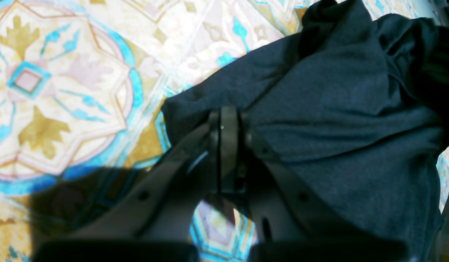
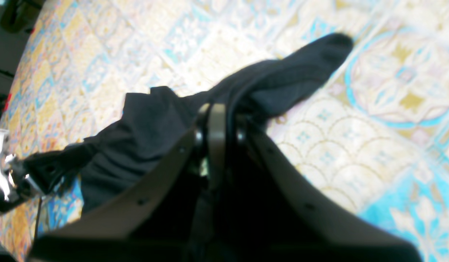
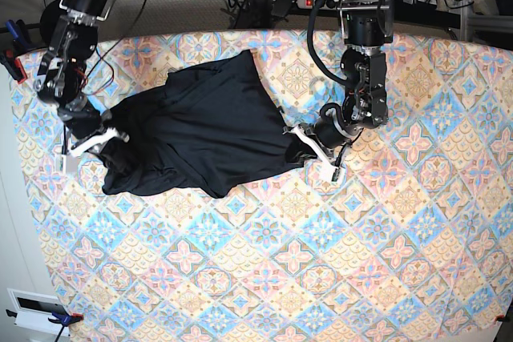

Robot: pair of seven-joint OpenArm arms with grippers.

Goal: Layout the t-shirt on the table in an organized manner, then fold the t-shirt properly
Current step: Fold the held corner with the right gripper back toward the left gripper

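Black soft cloth, the t-shirt (image 3: 200, 126), bunched in a wide slack band across the far half of the table (image 3: 337, 278), not yet laid flat. Long axis running side to side between the two arms, one loose lobe pushed up toward the far edge. Left gripper (image 1: 224, 122), on the base view's right, jaws pressed together on a fold at that end of the garment, dark fabric spreading away beyond the tips and off to one side in its wrist view. Right gripper (image 2: 217, 120), on the base view's left, likewise clamped, cloth caught between the jaws, a narrow tongue of shirt reaching past the tips over the bare pattern. Each arm at its own end, neither nearer the middle; bulk of the shirt hanging slack between the two pinches. Next move, by judgement: carrying the right gripper's end in toward the middle over the shirt, the left gripper staying put. Risk of dragging a crumpled sleeve instead of a true edge.
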